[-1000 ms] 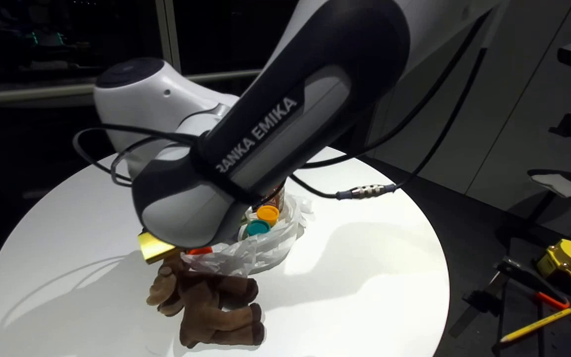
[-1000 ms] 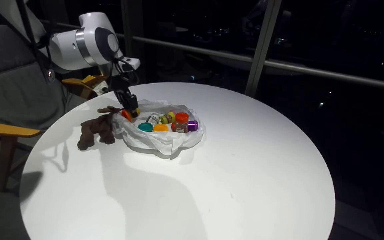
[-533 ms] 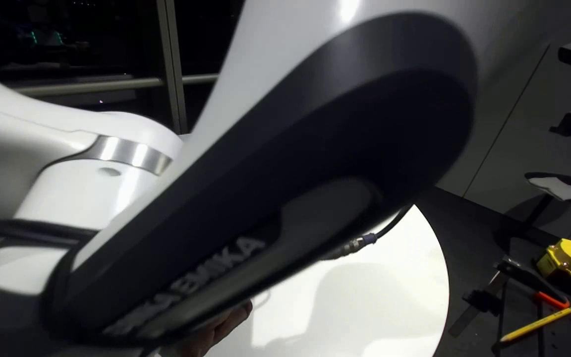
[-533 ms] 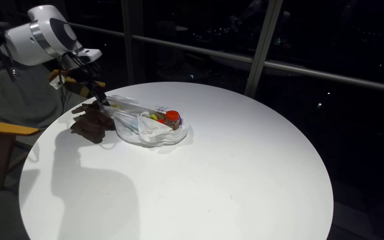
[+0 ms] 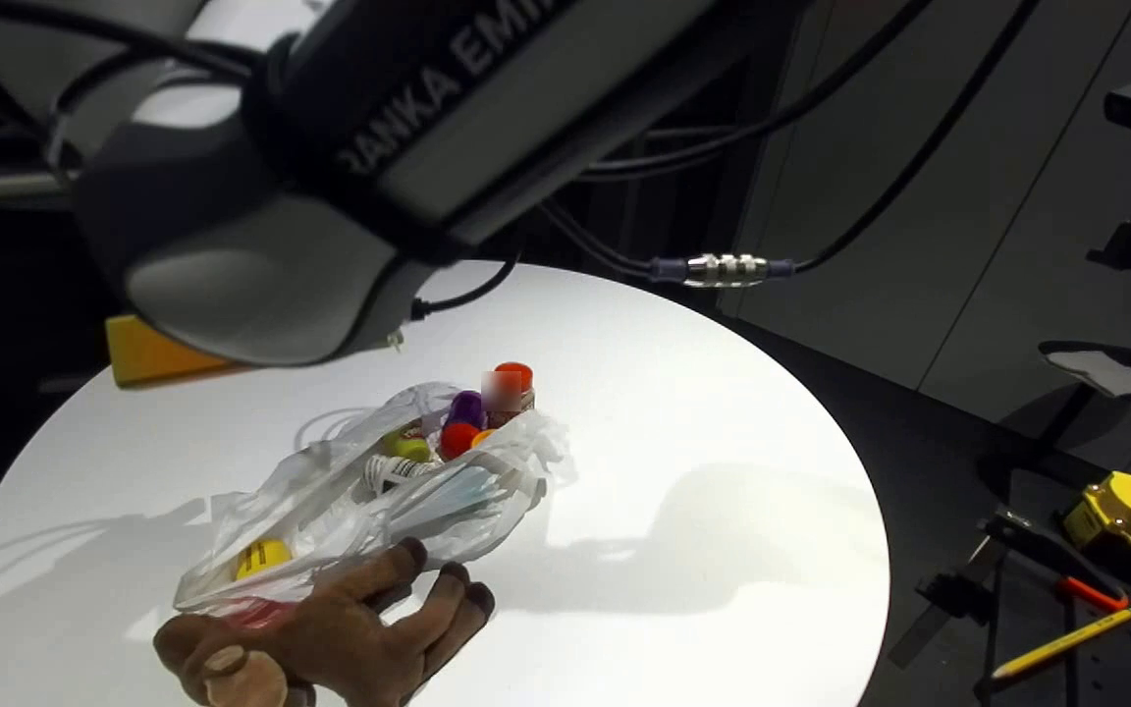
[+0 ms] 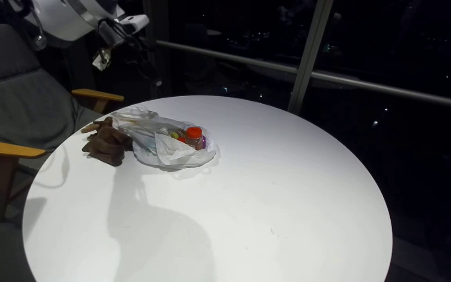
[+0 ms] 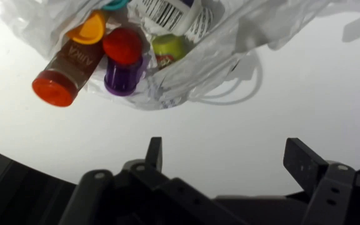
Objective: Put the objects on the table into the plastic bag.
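White table (image 6: 249,196), broad beyond edge of bag (image 6: 174,152)

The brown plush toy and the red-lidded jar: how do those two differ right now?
The brown plush toy lies on the table, while the red-lidded jar stands upright. The toy is outside the plastic bag; the jar stands in it. The toy is the bigger of the two and soft-looking; the jar is smaller, smooth and see-through. Both share this: neither is held, as the gripper is open.
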Motion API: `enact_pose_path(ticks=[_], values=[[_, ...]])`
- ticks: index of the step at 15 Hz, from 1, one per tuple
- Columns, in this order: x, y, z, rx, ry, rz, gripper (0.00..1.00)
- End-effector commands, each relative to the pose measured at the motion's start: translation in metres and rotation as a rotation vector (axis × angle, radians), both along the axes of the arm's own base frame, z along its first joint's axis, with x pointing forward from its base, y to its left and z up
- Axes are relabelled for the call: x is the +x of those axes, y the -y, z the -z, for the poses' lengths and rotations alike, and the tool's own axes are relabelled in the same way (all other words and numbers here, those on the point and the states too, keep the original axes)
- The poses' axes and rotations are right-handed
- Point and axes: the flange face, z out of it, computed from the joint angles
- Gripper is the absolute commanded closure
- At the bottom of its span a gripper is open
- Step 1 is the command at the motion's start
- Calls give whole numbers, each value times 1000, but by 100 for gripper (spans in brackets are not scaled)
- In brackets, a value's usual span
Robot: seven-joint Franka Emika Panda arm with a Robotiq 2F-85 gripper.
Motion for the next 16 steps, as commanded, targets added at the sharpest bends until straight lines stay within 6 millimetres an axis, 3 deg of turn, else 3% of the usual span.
enact_pose_path(ticks=[1,4,8,11,16], values=[[-11,10,-58,34,-44,-8,0],[-32,-6,-97,97,-165,-103,0],[-58,-1,-108,142,-336,-207,0],[-68,27,-76,139,-467,-297,0],[-79,80,9,154,-688,-463,0]])
